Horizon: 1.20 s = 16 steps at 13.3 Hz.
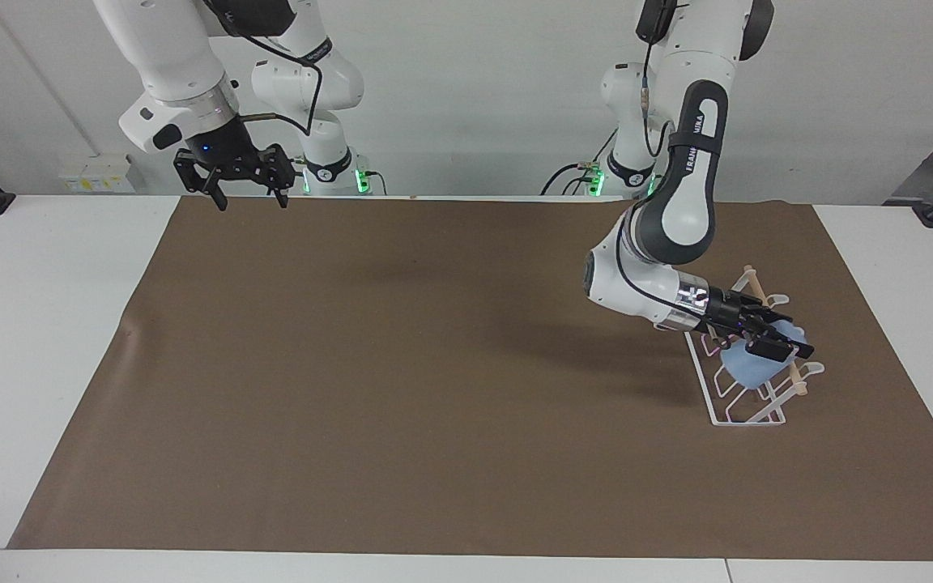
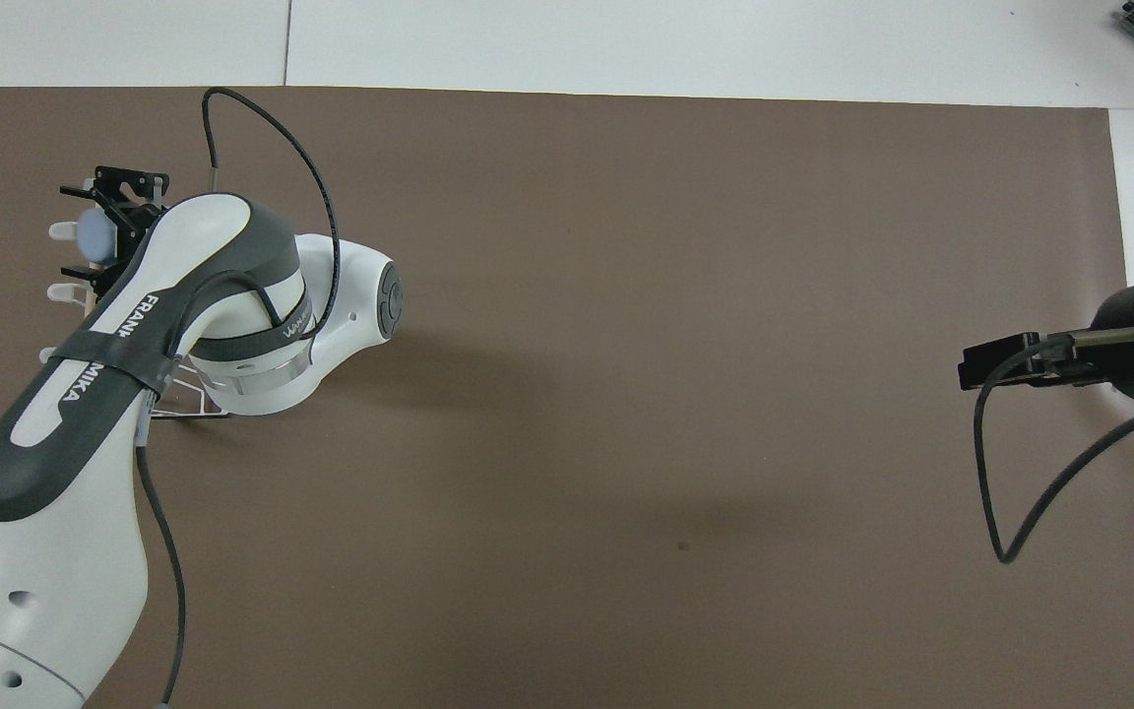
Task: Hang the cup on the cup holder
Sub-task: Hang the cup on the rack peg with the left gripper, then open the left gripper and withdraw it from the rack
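The light-blue cup [image 1: 750, 364] sits on the white wire cup holder [image 1: 746, 389], tilted, with its wider end pointing down toward the rack's base and its narrow end up by the wooden dowel [image 1: 774, 332] that runs along the top. The holder stands on the brown mat [image 1: 434, 364] toward the left arm's end of the table. In the overhead view only a small pale patch of the cup [image 2: 93, 236] shows past the arm, with the rack's white prong tips [image 2: 60, 291] sticking out beside it.

The left gripper [image 1: 770, 332] reaches in low and nearly level over the holder, its black fingers [image 1: 778, 350] lying on either side of the cup's upper part. Whether they press on the cup or stand just clear of it cannot be told (the fingers and the cup overlap in both views). From above, the left gripper [image 2: 106, 228] shows past the arm's own forearm, one finger on each side of the cup.

The right gripper [image 1: 246, 194] hangs in the air over the mat's edge nearest the robots, at the right arm's end of the table, pointing down with its two fingers apart and nothing between them. In the overhead view just its black body [image 2: 1005, 362] and a looping cable [image 2: 995, 492] come into sight; this arm waits.
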Available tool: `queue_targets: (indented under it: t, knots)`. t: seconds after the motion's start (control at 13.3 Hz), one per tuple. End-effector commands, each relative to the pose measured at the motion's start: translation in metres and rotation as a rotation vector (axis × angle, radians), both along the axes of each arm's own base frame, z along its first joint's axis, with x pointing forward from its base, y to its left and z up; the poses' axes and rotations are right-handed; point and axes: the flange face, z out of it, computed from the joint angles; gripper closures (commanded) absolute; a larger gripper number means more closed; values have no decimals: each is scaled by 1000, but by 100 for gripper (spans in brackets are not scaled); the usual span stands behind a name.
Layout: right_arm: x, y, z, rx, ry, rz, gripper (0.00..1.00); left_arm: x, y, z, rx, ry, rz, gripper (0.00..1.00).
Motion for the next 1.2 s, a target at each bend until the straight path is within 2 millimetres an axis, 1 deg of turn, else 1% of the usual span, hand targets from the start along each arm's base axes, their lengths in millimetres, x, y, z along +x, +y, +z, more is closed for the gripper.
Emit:
queue_targets:
  t: [0.0,0.07,0.3,0.37,0.52,0.67,0.75,0.9,0.97,1.05,1.12]
  knots:
    - [-1,-4,4,-16,-3,-16,0,-5,-1,7,6,-24,-18,10]
    - [-1,-8,5,-13,-7,-24,0,-5,-2,7,7,-25,-18,10]
    - [-1,-8,4,-6,-3,-30,0,-5,-5,13,-4,-27,-8,0]
    - [-1,-7,6,2,-8,-30,0,-7,-6,23,-24,-37,-3,0]
    - [-4,-6,3,1,14,-25,0,-16,-9,50,-128,-56,24,0]
    - [-4,-7,4,2,11,-28,0,-29,-13,85,-274,-80,55,0]
    - [-4,-7,4,2,11,-28,0,-37,-14,97,-338,-87,86,0]
    - [-4,-6,4,2,11,-27,0,-52,-15,115,-489,-94,175,0]
    - [-4,-6,4,2,11,-27,0,-56,-13,121,-567,-93,226,0]
    - [-4,-7,4,2,11,-28,0,-61,-11,132,-658,-107,278,0]
    - [-4,-7,4,2,11,-28,0,-64,-5,139,-718,-119,319,0]
